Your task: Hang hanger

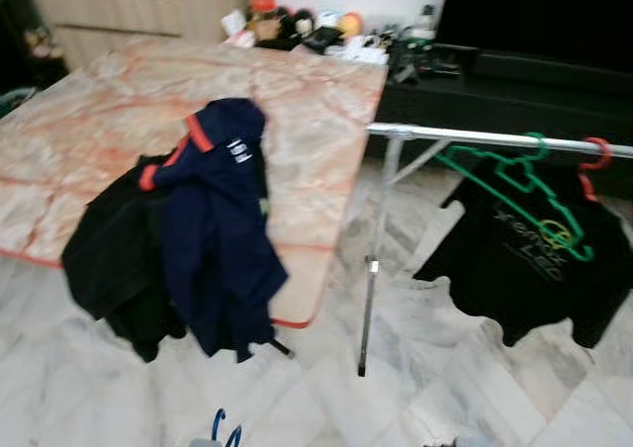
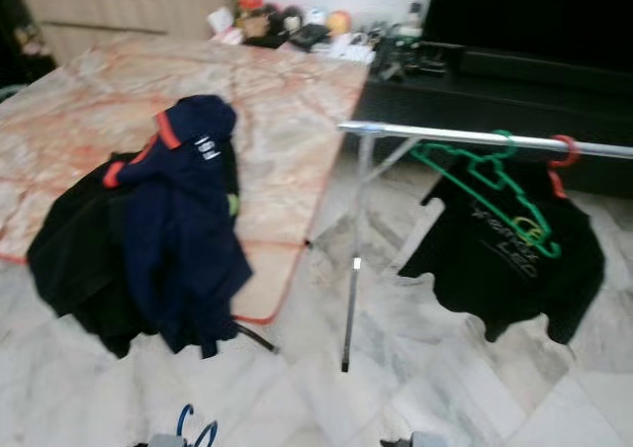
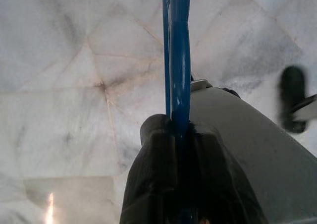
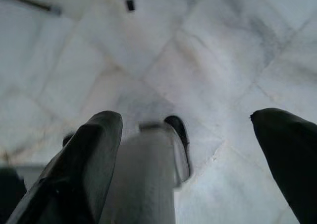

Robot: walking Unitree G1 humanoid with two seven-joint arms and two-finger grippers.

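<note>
The left gripper [image 3: 181, 135] is pinched tight on the blue hanger [image 3: 178, 55], which juts straight out past its fingertips above the marble floor [image 3: 69, 85]. The right gripper [image 4: 185, 135] hangs spread wide.

Soft even daylight, slight motion blur throughout.

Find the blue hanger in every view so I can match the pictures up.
Left eye view: blue hanger at the bottom edge, left of centre, below the navy jacket.
Right eye view: at the bottom edge too, further left.
Left wrist view: runs from the middle to the top edge, clamped in the left end effector.
Right wrist view: not in it.
Shared landmark: the pale marble floor.
</note>
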